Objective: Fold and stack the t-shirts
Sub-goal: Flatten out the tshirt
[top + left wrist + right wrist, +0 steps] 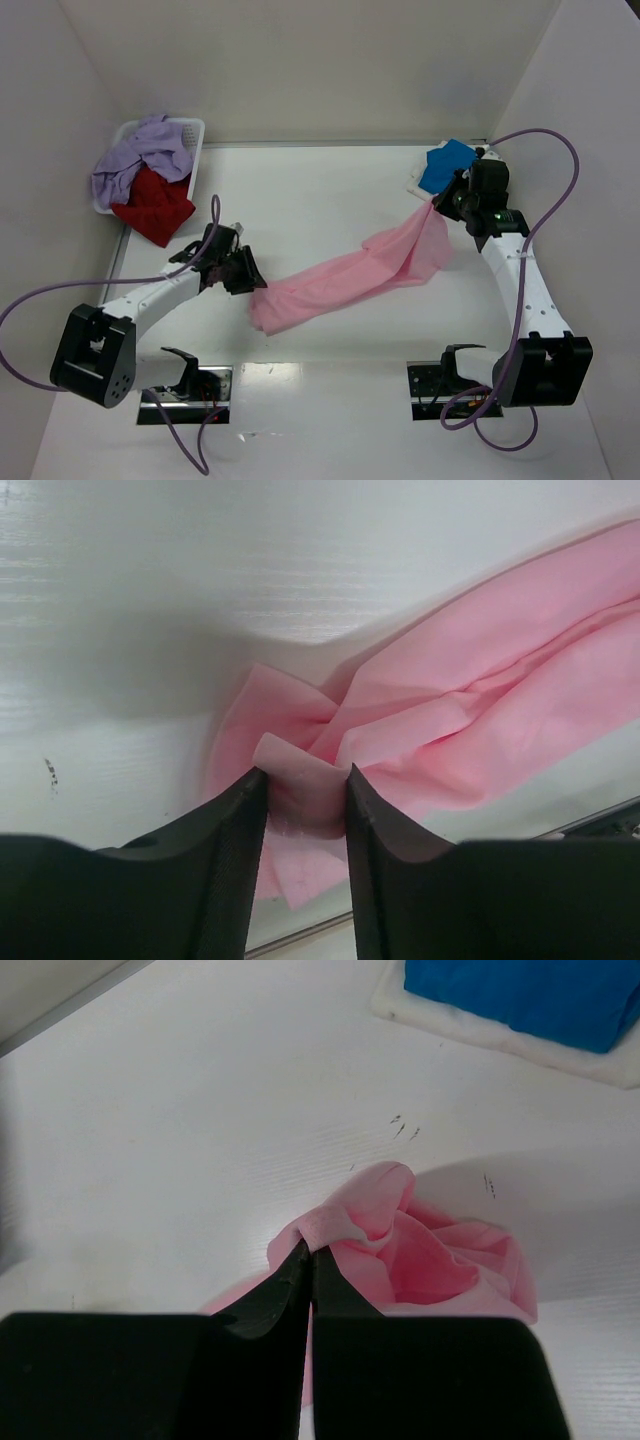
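Across the middle of the table [330, 190] we see the light pink t-shirt [350, 275] drawn out in a long diagonal band, running from the near left toward the far right. It is twisted and creased along its length, and it widens into a looser bunch near its far right end. At the near left end, our left end effector [250, 278] holds it. The wrist view shows its fingers set narrow, with a rolled fold of pink cloth pinched between them and the rest of the shirt fanning away over the table. At the far right end, our right end effector [309, 1252] grips a small ridge of the hem, its fingers almost touching and the cloth gathered in soft folds just beyond them. Just behind that end effector, in the far right corner, the bright blue t-shirt [447, 165] lies on a flat white pad [450, 1025]. In the far left corner, well apart from the pink shirt, stands a white perforated basket [190, 130]. The lavender t-shirt [140, 155] is heaped in it and hangs over its side, and the red t-shirt [152, 205] spills from beneath the lavender one onto the table.
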Action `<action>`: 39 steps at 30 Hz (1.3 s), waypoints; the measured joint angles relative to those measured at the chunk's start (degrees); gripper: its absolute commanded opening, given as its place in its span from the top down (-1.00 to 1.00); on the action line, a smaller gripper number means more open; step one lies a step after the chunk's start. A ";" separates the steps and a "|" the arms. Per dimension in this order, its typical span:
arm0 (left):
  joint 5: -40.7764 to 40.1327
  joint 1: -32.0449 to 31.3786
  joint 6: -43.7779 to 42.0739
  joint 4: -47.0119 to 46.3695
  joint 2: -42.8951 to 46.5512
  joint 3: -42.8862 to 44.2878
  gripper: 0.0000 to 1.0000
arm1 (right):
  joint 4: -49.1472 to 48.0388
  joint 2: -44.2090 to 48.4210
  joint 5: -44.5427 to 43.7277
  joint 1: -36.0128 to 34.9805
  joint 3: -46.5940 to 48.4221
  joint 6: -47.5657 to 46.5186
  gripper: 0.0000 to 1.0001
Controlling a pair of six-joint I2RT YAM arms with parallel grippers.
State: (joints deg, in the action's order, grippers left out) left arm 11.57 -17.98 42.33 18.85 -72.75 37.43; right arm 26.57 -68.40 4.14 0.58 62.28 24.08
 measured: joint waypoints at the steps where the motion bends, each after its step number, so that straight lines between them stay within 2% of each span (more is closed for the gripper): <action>1: -0.09 0.00 -0.02 0.42 0.48 0.09 0.27 | 0.00 -0.02 -0.02 0.00 0.00 0.00 0.96; 6: -0.70 -0.02 -0.02 1.75 4.09 0.50 1.00 | 0.00 -0.04 0.00 0.00 0.00 0.00 0.96; 12: -1.44 -0.02 -0.09 4.02 6.95 2.25 1.00 | 0.00 -0.04 0.15 0.00 0.00 0.00 0.98; 16: -2.58 -0.07 -0.68 7.41 7.85 7.58 1.00 | 0.00 -0.04 0.11 0.00 0.02 -0.02 1.00; 22: -6.54 0.94 -6.25 11.87 7.98 25.44 1.00 | 0.87 -2.34 -0.33 0.00 5.88 0.13 1.00; 28: -12.70 2.34 -12.74 12.90 5.31 44.09 1.00 | 1.29 -3.85 -0.20 0.39 19.76 0.50 1.00; 32: -17.18 3.63 -16.85 12.81 4.17 52.30 1.00 | -0.09 -2.69 0.59 1.29 27.30 0.24 1.00; 35: -19.96 4.92 -19.47 12.39 4.26 54.60 1.00 | -1.01 2.01 1.77 1.33 23.50 0.28 1.00; 37: -20.70 5.35 -20.20 12.52 4.20 54.71 1.00 | -1.18 6.54 3.76 1.33 17.40 0.52 1.00; 39: -20.52 5.44 -21.07 12.44 3.89 54.31 1.00 | -0.44 10.16 7.08 1.33 10.88 0.98 0.83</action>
State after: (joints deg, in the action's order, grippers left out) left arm -8.95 -12.53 21.26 31.29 -68.86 91.74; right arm 26.13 -58.24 11.22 1.91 73.17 25.06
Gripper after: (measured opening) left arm 0.012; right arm 0.012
